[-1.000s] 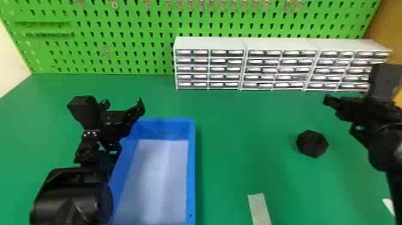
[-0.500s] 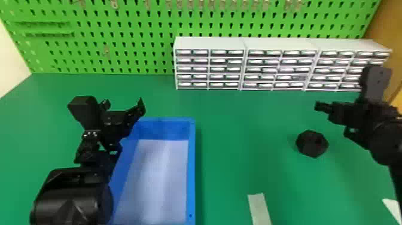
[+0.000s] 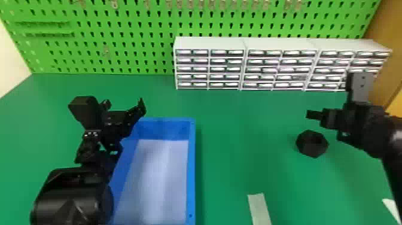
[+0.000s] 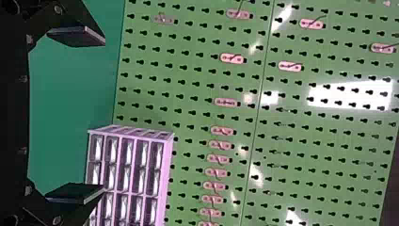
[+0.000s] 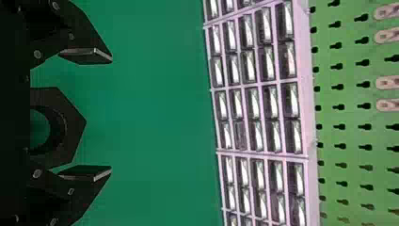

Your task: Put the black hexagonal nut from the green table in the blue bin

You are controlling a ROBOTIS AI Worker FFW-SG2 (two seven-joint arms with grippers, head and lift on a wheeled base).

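right claw (image 3: 326,127) shifted left; black hexagonal nut (image 3: 312,144) just beside

Behind your green worktop (image 3: 233,119), you have white drawer units (image 3: 209,43) standing before a bright green pegboard (image 3: 119,39) hung with small fittings.

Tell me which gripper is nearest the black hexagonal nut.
The right gripper: it hovers close by the black hexagonal nut, while the left gripper is farther off, by the blue bin.

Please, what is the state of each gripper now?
Left gripper: open, holding nothing.
Right gripper: open, not holding the nut yet.
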